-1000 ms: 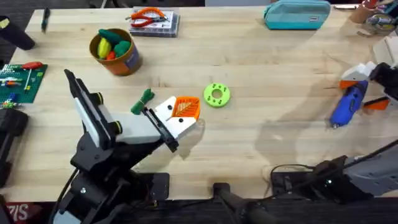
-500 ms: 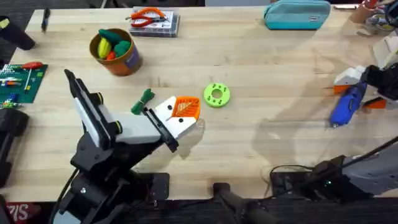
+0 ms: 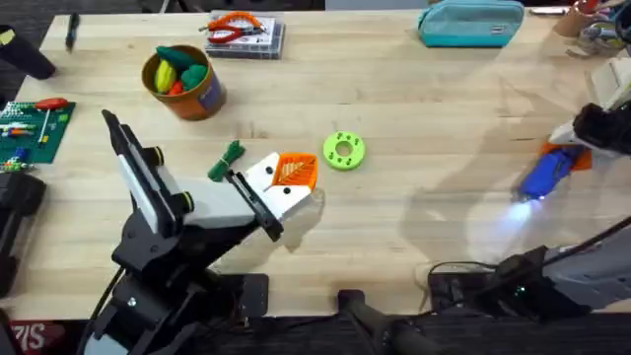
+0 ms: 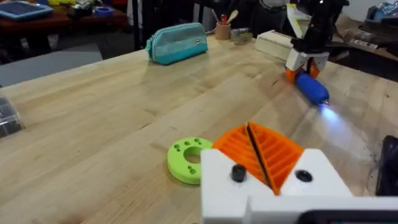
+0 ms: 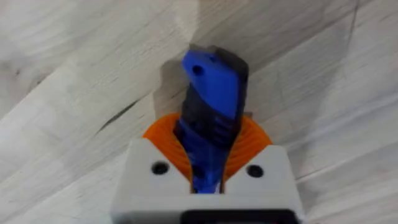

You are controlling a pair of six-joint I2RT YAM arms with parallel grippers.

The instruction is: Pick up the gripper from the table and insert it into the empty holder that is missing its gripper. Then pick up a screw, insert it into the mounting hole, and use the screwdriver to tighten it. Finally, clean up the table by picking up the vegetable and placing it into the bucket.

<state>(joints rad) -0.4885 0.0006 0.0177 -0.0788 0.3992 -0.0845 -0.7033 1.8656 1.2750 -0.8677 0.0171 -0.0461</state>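
orange ribbed fingers (image 5: pixel 163 138) of the right gripper (image 3: pixel 582 148) are clamped on the screwdriver (image 3: pixel 545 176) at the table's far right, its tip light now lit and throwing a pale glow on the wood; half a second ago the tool lay lower and unlit, with more of its blue body showing. the left gripper (image 3: pixel 294 182) sits mid-table with its pads (image 4: pixel 264 149) pressed together on nothing, unmoved since then. just right of it lies a green disc (image 3: pixel 343 151); just left, the vegetable (image 3: pixel 228 160) rests on the table. the bucket (image 3: pixel 181 82) stands farther left and back, toy produce inside. bare wood runs wide between the disc and the screwdriver. a teal pouch (image 3: pixel 471 23) lies along the far edge, a circuit board (image 3: pixel 28 128) at the left edge.
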